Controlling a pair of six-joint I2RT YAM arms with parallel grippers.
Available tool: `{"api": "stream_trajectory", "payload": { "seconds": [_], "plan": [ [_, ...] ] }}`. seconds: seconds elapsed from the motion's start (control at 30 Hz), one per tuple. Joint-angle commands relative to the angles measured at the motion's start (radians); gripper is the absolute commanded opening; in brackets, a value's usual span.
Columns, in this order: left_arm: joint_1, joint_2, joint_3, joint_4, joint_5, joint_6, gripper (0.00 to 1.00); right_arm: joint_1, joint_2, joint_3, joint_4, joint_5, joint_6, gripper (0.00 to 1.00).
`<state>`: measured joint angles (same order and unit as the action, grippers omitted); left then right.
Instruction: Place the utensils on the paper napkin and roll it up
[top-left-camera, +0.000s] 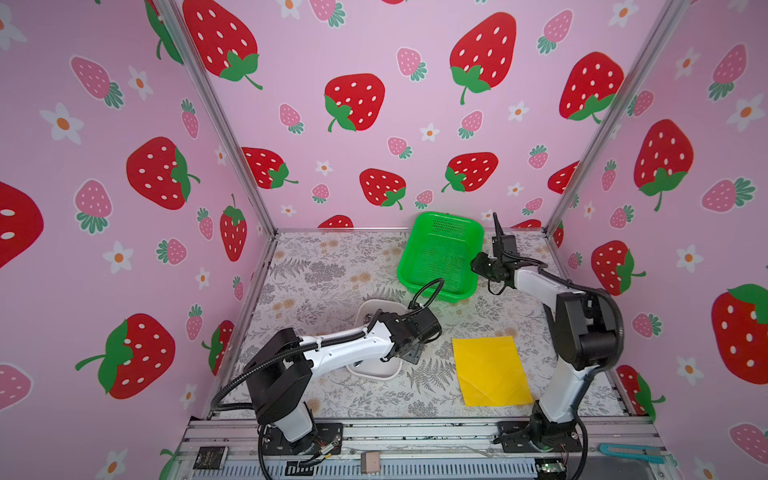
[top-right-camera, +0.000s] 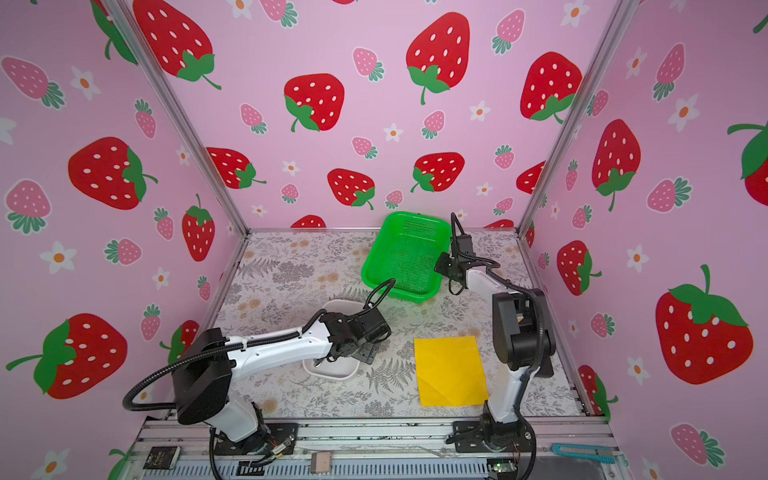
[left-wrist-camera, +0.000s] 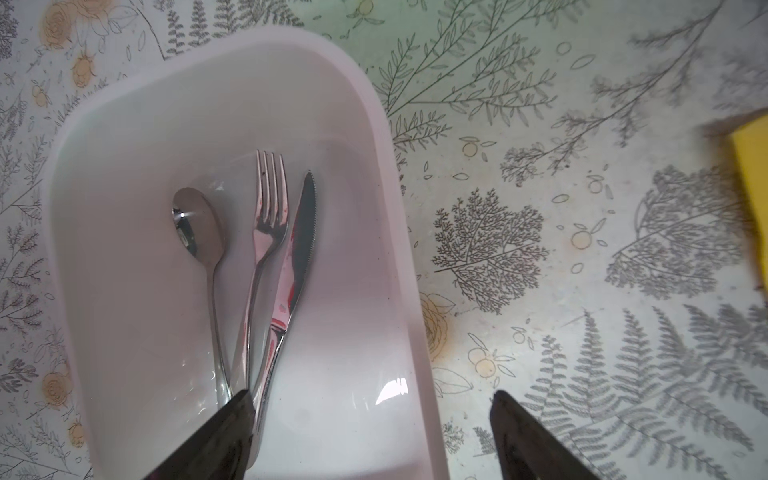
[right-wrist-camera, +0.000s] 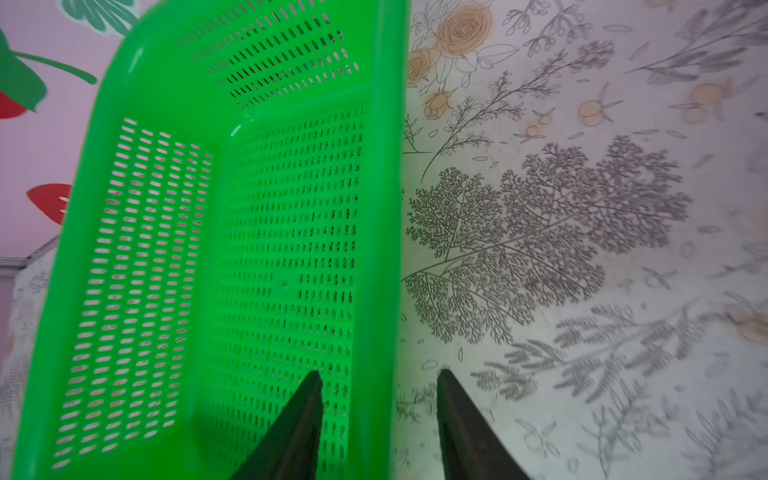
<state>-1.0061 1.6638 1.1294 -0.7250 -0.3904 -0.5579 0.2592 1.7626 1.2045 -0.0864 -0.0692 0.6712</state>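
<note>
The utensils lie side by side in a white tray (left-wrist-camera: 374, 104): a spoon (left-wrist-camera: 197, 228), a fork (left-wrist-camera: 270, 208) and a knife (left-wrist-camera: 301, 241), heads shiny silver. My left gripper (left-wrist-camera: 371, 394) hangs open above the tray's near end; one finger covers the utensils' lower ends, the other is outside the rim. In both top views it sits over the tray (top-left-camera: 376, 372) (top-right-camera: 332, 370). The yellow paper napkin (top-left-camera: 490, 372) (top-right-camera: 451, 372) lies flat to the right of the tray. My right gripper (right-wrist-camera: 379, 373) is open at the back, its fingers on either side of a green basket's rim.
The green mesh basket (top-left-camera: 440, 255) (right-wrist-camera: 249, 208) stands at the back near the rear wall, with nothing in it. Strawberry-print walls close in three sides. A metal rail (top-left-camera: 415, 436) runs along the front, with a teal tool (top-left-camera: 631, 453) at its right end.
</note>
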Motion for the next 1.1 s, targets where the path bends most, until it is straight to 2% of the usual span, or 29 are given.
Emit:
{"api": "stream_trajectory", "payload": {
  "seconds": [0.0,0.03,0.2,0.3,0.4,0.5,0.6,0.8,1.07],
  "plan": [
    [0.006,0.026,0.031,-0.068,-0.081,-0.040,0.89,-0.040,-0.213,-0.105,-0.042,0.041,-0.031,0.51],
    [0.011,0.029,0.023,-0.071,-0.089,-0.045,0.89,-0.045,-0.279,-0.162,-0.043,0.048,-0.030,0.55],
    [0.068,0.000,-0.041,-0.058,-0.102,-0.046,0.88,-0.046,-0.529,-0.395,-0.083,-0.013,-0.030,0.57],
    [0.117,-0.039,-0.087,-0.048,-0.104,-0.039,0.87,-0.042,-0.608,-0.506,-0.132,-0.107,-0.027,0.57],
    [0.169,-0.075,-0.136,-0.037,-0.107,-0.025,0.87,-0.018,-0.642,-0.580,-0.196,-0.136,-0.015,0.57],
    [0.216,-0.111,-0.166,-0.039,-0.106,-0.015,0.86,0.024,-0.638,-0.620,-0.270,-0.115,-0.006,0.56],
    [0.225,-0.166,-0.179,-0.042,-0.103,-0.003,0.86,0.078,-0.602,-0.660,-0.278,-0.103,0.012,0.56],
    [0.222,-0.308,-0.189,0.013,-0.003,0.032,0.86,0.195,-0.515,-0.709,-0.204,-0.068,0.059,0.53],
    [0.223,-0.475,-0.226,0.052,0.030,0.003,0.86,0.385,-0.390,-0.688,-0.055,-0.079,0.079,0.48]
  ]
}}
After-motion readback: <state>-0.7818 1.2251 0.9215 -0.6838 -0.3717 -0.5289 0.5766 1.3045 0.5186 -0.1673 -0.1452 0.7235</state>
